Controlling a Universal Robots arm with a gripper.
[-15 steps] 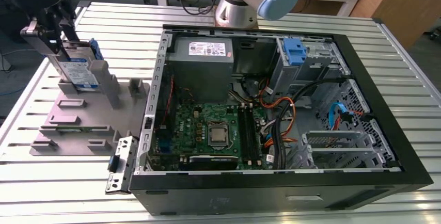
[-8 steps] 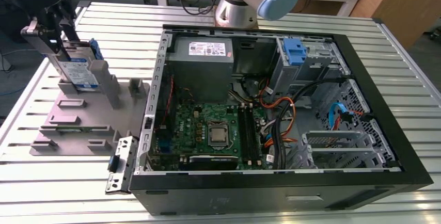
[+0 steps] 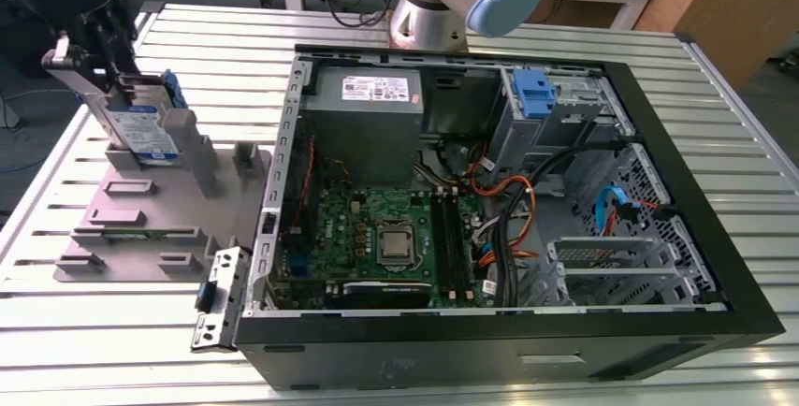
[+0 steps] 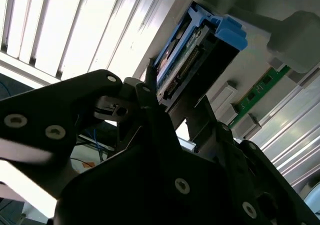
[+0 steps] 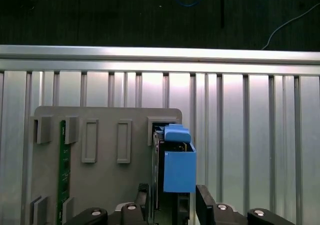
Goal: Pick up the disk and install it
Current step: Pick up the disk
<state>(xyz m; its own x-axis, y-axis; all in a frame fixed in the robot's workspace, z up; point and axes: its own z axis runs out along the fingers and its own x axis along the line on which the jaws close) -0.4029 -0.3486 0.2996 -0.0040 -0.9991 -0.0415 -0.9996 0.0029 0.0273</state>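
Disk (image 3: 138,130) stands on edge in a grey holder (image 3: 150,228) at the open computer case's (image 3: 500,350) ten o'clock, its upper edge offered to the claw (image 5: 173,190) straddling it. The claw is not yet clamped.

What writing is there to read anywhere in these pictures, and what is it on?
No text can be read.
The label on the disk: printed, too small to read.
The white sticker on the power-supply box: too small to read.
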